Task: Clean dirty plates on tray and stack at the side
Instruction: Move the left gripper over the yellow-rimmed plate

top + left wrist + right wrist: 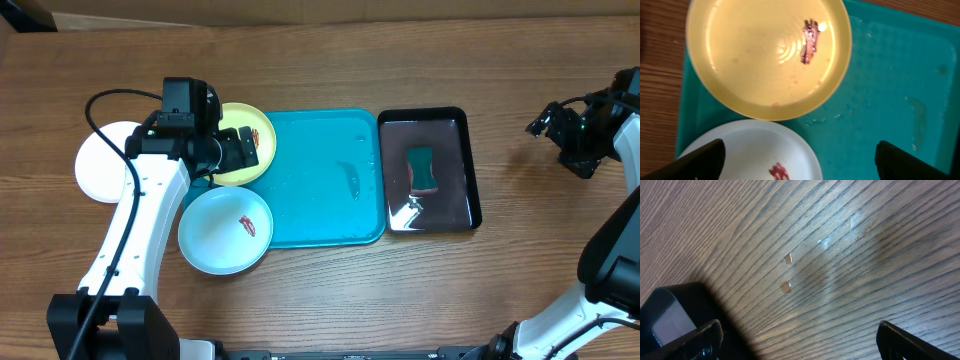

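Overhead view of a wooden bench (320, 60) with a turquoise tray (330, 170) at its centre. A pale yellow plate (765, 55) sat on the tray's upper left corner, with a red-brown smear (810, 35) inside it. A pale blue plate (225, 230), also smeared, lay across the tray's lower left edge. A white plate (100, 165) rested on the bench, left of the tray.

The left end effector (800, 157) hovered over the yellow and blue plates, fingers spread and holding nothing. The right end effector (800, 340) hung over bare wood, also spread and empty. A green sponge (423, 168) lay in a black tray (445, 210) just beside the turquoise one.

The plates looked light, stiff and slick. The tray possibly carried water, though the glints were faint. The thin rim, where it overhangs the tray's edge, seemed the best place to pinch.
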{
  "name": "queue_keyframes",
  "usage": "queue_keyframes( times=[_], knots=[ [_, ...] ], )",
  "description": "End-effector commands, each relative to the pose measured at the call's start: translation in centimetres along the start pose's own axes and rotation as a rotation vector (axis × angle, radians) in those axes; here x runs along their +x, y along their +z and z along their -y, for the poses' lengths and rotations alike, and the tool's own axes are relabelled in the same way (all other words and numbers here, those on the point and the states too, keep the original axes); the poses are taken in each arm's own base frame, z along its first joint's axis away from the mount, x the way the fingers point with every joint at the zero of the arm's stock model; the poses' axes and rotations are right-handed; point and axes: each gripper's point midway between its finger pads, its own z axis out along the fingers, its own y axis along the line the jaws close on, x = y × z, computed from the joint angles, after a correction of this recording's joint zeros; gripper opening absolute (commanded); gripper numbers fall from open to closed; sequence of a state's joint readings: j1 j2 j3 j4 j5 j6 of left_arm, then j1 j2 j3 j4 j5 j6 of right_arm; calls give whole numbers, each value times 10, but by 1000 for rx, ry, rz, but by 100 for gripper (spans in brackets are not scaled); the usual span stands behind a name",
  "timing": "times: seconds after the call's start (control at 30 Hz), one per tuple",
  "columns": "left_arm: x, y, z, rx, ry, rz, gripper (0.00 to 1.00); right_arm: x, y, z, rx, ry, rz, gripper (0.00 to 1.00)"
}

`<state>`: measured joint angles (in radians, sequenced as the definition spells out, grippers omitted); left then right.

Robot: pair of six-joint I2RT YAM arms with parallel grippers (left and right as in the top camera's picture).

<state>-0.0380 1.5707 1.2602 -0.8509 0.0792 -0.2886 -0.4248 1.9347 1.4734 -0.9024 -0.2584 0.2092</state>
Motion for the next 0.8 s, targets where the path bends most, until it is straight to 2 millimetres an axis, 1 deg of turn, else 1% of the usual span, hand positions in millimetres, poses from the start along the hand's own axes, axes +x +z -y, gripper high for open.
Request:
queue_keyframes(
  times=[0.0, 0.07, 0.13, 0.2, 0.3, 0.37, 0.47, 0.5, 0.57, 0.63, 0.67, 0.73, 0.77],
  knots=[
    [-16, -7, -19, -118, -7, 72, 100, -9, -8, -5, -13, -3, 30, 100],
    [-19, -8, -26, -155, -11, 88, 99, -9, -8, -5, -13, -3, 30, 100],
    [-22, -8, -34, -177, -23, 94, 96, -9, -8, -5, -13, -3, 30, 100],
    [-24, -6, -42, -187, -44, 96, 90, -9, -8, -5, -13, -3, 30, 100],
    [-29, -2, -58, -204, -83, 98, 83, -9, -8, -5, -13, -3, 30, 100],
    [-31, 1, -71, -218, -113, 93, 82, -9, -8, -5, -13, -3, 30, 100],
    [-31, 10, -89, -227, -158, 72, 80, -9, -8, -5, -13, -3, 30, 100],
    [-31, 17, -94, -216, -177, 58, 78, -9, -8, -5, -13, -3, 30, 100],
    [-32, 29, -96, -180, -195, 40, 72, -9, -8, -5, -13, -3, 30, 100],
    [-32, 42, -93, -135, -205, 24, 68, -9, -8, -5, -13, -3, 30, 100],
    [-32, 48, -91, -116, -206, 14, 64, -9, -8, -5, -13, -3, 30, 100],
    [-32, 60, -90, -104, -207, 2, 58, -9, -8, -5, -13, -3, 30, 100],
    [-32, 65, -90, -104, -206, -3, 57, -9, -8, -5, -13, -3, 30, 100]
  ],
)
